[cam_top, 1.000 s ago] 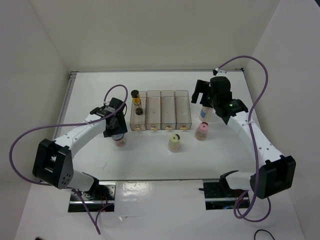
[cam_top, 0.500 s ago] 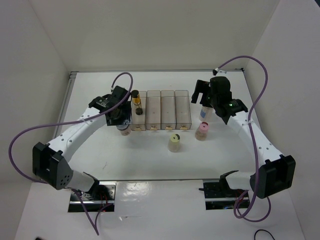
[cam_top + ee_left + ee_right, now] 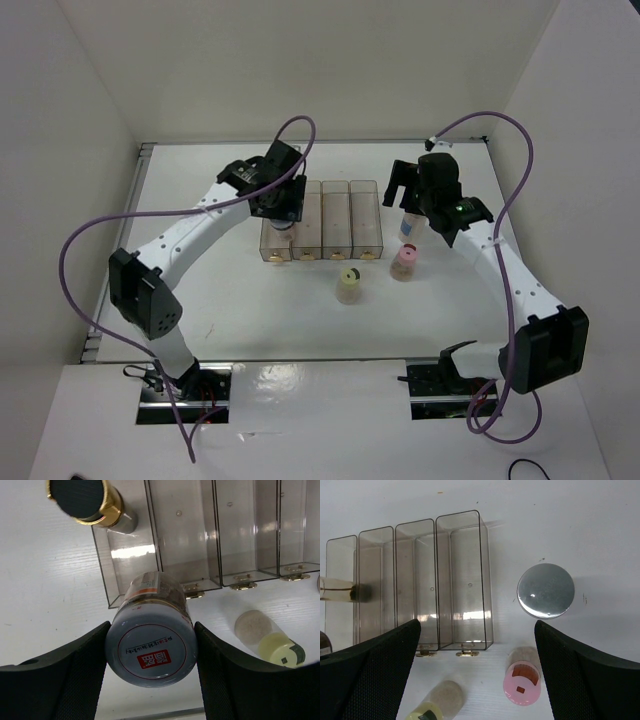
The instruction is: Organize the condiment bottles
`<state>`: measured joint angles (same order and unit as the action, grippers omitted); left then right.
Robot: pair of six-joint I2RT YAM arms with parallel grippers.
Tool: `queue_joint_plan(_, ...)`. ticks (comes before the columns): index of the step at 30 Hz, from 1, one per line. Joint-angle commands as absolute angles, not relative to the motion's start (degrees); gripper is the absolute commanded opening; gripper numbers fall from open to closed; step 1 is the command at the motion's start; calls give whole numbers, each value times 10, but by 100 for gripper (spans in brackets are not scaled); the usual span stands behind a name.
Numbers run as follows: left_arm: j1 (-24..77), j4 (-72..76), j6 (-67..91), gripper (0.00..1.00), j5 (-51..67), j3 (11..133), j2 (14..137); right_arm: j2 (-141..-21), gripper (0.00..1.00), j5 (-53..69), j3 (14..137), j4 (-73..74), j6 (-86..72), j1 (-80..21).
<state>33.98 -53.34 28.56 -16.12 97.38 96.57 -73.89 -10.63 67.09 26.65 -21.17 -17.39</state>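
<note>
My left gripper (image 3: 281,200) is shut on the white-lidded brown jar (image 3: 150,647), gripping it at the lid. The jar hangs over the near end of the leftmost slot of the clear rack (image 3: 215,530). The slim amber bottle with a black cap (image 3: 86,501) stands near the middle of that slot. Right of the rack, my right gripper (image 3: 408,185) is open above the grey-lidded jar (image 3: 545,590). The pink jar (image 3: 522,685) and the cream jar (image 3: 432,707) stand in front of the rack (image 3: 340,215).
The three slots to the right of the leftmost one hold nothing. White walls enclose the table on the left, back and right. The left arm's purple cable loops over the table's back left.
The left arm has swung from the table left of the rack, back and right to over the rack's leftmost slot, carrying the brown jar. The right arm has not moved.
</note>
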Motion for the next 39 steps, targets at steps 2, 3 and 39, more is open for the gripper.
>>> queue_joint_plan(2,345,-503,270,38,-161,1030,996,-747,99,-120,691,251,-205,-173)
queue_joint_plan(3,345,-495,270,38,-150,1041,1003,-747,99,-120,691,257,-205,-173)
queue_joint_plan(39,345,-431,270,40,-127,1103,1193,-713,99,-37,661,263,-200,-178)
